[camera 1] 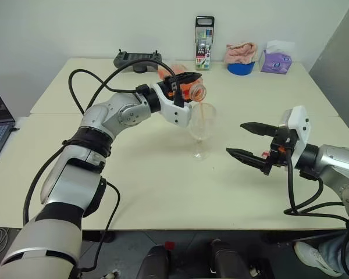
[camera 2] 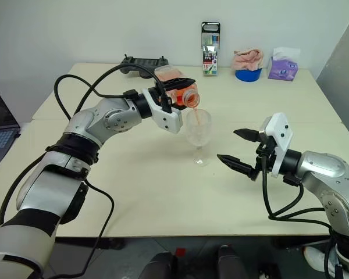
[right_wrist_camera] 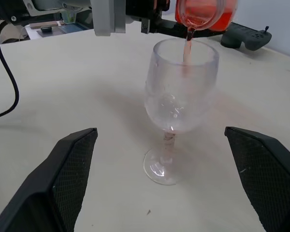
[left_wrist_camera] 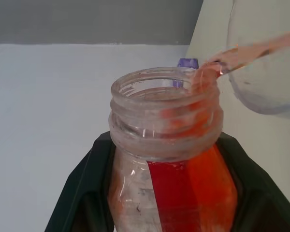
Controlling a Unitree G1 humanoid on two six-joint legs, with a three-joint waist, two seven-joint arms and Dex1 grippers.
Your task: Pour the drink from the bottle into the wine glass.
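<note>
Two pincers: the right pincer gapes wide and empty beside the glass standing mid-worktop. Left pincer clamps the uncapped bottle tilted over the rim, a thin stream of drink falling in.

Uncapped bottle tipped, orange-red drink streaming into upright wine glass
</note>
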